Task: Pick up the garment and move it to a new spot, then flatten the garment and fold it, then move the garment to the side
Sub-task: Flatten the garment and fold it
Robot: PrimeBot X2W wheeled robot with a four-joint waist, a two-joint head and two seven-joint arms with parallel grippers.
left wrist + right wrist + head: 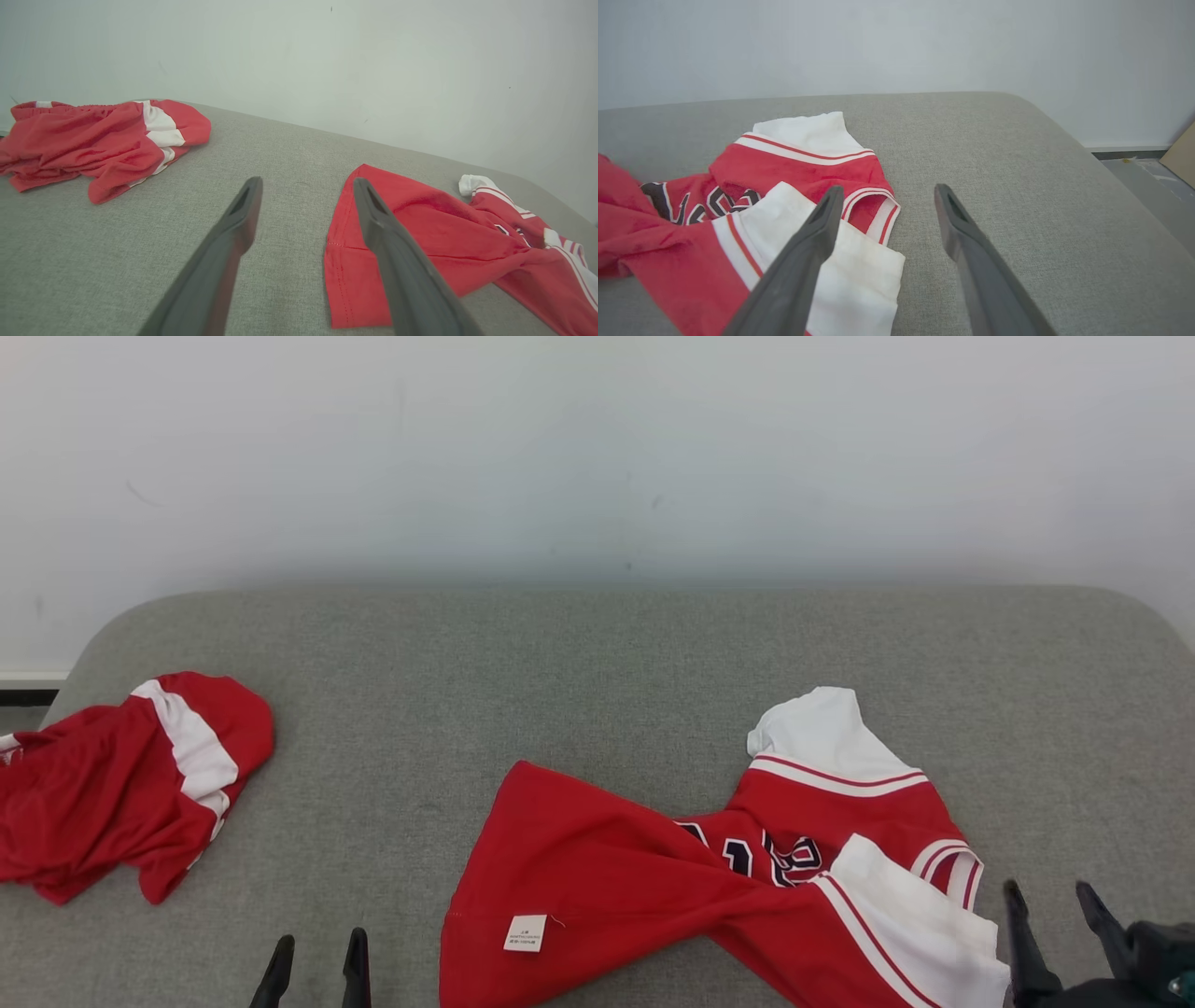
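Right gripper [1047, 896]: my fingers stand wide apart, nothing held, just beside the white sleeve [924, 915] of the red jersey [635, 887]. Left gripper [320, 947]: wide too, empty, near the hem. The jersey lies crumpled, long axis left-right, with the hem and 1 label [525, 933] toward my left and 2 sleeves toward my right. A second red garment [112, 784] lies well apart at far left. Grey fabric cushion [597, 663], pale wall [597, 448] behind

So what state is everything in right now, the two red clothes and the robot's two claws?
Jersey: twisted and rumpled, not folded, held by nothing.
Other red garment: crumpled in a heap at the left.
Left gripper: open, holding nothing.
Right gripper: open, holding nothing.
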